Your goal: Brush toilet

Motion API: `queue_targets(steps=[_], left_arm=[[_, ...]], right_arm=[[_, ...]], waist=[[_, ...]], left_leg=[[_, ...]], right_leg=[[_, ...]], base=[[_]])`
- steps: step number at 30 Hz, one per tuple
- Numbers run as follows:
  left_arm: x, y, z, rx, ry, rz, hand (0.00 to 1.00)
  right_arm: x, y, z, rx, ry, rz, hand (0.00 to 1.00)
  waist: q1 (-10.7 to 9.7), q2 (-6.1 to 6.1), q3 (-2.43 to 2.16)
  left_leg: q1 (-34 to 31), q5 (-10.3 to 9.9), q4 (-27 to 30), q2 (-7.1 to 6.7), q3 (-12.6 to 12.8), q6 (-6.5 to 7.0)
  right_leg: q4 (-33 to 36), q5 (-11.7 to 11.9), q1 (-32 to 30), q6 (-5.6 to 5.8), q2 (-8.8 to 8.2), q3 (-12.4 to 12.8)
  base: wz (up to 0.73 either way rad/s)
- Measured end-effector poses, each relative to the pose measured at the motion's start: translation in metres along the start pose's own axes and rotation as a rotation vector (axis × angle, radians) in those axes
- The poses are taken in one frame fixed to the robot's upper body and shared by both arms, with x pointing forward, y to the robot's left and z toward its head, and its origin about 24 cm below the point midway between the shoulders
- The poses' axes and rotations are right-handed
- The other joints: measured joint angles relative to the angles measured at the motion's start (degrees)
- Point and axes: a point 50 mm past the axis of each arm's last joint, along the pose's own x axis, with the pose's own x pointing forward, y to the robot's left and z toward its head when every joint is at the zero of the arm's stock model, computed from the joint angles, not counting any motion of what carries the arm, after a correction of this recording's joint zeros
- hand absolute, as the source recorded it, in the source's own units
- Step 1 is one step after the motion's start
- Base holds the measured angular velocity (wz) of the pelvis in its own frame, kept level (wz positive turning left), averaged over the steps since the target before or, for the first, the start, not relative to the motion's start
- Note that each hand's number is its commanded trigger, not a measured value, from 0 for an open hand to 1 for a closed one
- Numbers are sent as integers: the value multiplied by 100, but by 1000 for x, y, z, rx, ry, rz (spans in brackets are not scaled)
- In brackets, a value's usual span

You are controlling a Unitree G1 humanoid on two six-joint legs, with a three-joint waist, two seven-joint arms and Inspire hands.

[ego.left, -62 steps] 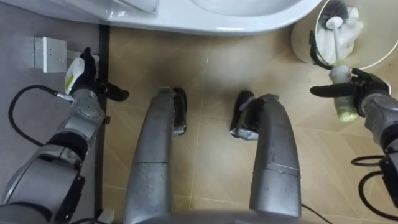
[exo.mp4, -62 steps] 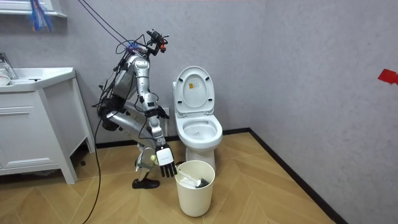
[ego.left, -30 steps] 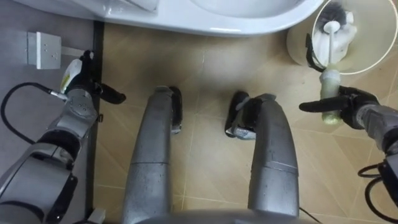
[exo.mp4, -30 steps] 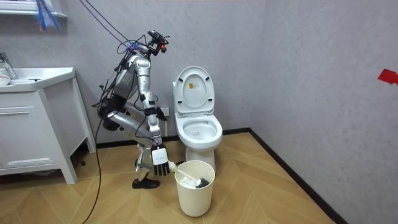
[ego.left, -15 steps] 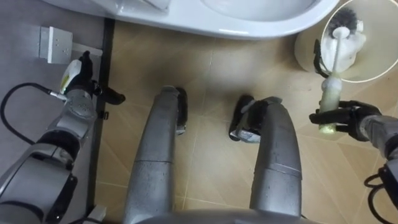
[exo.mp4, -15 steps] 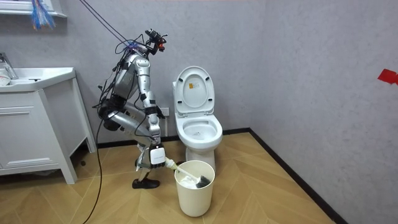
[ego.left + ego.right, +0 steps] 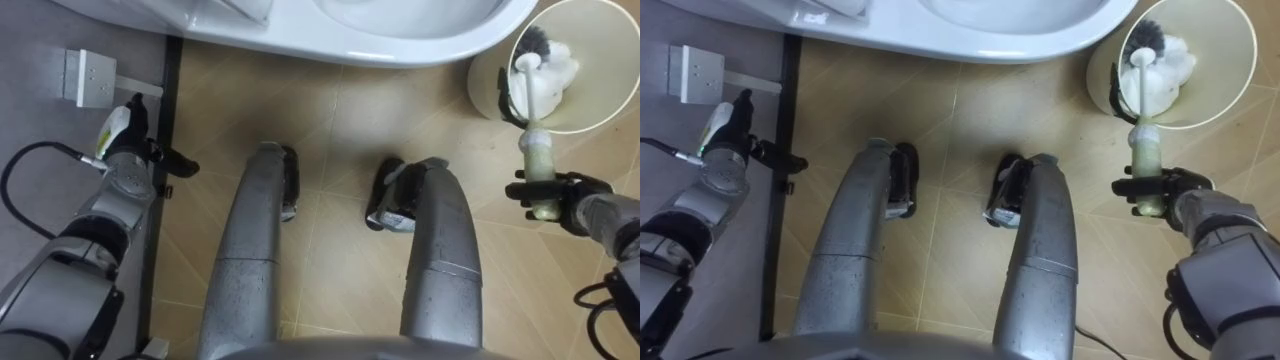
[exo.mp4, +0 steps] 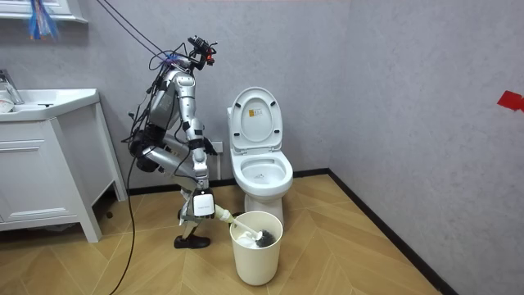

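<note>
The right hand (image 7: 562, 197) is curled tight around the lower end of the toilet brush (image 7: 534, 158), pinching its pale handle between thumb and fingers, out to the robot's right and just beyond its right knee. From that grip the brush's long axis runs straight away from the robot, forward and slightly downward, so that the bristle head (image 7: 534, 42) sits inside the round bin (image 7: 485, 88), lying against something white in there. In the room view the same line shows as a slant from the hand down over the bin's rim. The toilet bowl (image 7: 385, 38) lies directly ahead of the robot's feet and to the left of the bin, with its seat raised and the basin open. So the head is pointing forward already, but it is one container too far right: judging from this, the coming move calls for lifting the head clear of the rim along the handle's own axis, then swinging it left across the short gap to the bowl. The right arm is plainly the one for it. The left hand (image 7: 128, 140) hangs idle by the wall at the robot's far left, fingers relaxed and holding nothing, well apart from the brush
</note>
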Motion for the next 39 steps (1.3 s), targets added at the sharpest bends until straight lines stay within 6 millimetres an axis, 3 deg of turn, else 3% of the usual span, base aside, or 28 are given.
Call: queue_targets(steps=[10, 15, 17, 21, 22, 30, 39], left_arm=[[-5, -7, 0, 19, -17, 16, 0], [-6, -8, -2, 18, -17, 17, 0], [-7, -9, -4, 21, -13, 21, 0], [-10, -11, -10, 20, -5, 34, 0], [-12, -13, -15, 22, 6, 28, 0], [-26, -38, -29, 7, 37, -29, 0], [-36, -48, -42, -38, 61, -39, 0]], right_arm=[[1, 8, -4, 180, -3, 31, 100], [2, 8, -13, 270, 11, 22, 100], [3, 12, -20, 308, 27, 25, 100], [3, 15, -26, 330, 41, 25, 100], [3, 16, -29, 336, 49, 23, 100], [4, 23, -52, 377, 99, 19, 100], [1, 29, -87, 510, 157, 17, 100]], waist=[[-164, -4, -4], [-164, -24, -36], [-146, -49, -71], [-131, -43, -77], [-132, -39, -106], [-124, 12, -166], [-11, 10, -179]], left_leg=[[291, 6, -177, 12, 23, 0], [410, 8, -251, 28, 43, 2], [463, 8, -271, 49, 49, 2], [671, 12, -363, 71, 53, 5], [787, 19, -430, 75, 53, 10], [1773, 170, -1219, 101, 124, 61], [2615, 246, -1944, 105, 198, 29]], right_leg=[[-183, 14, 284, 22, 29, 7], [-267, 25, 390, 37, 61, 26], [-306, 34, 443, 43, 88, 30], [-424, 64, 658, 48, 110, 8], [-506, 75, 788, 57, 115, -2], [-1395, 315, 1785, 182, 230, -12], [-2058, 390, 2570, 214, 294, -12]], base=[[0], [-2], [-5], [-3], [0], [-4], [-1]])
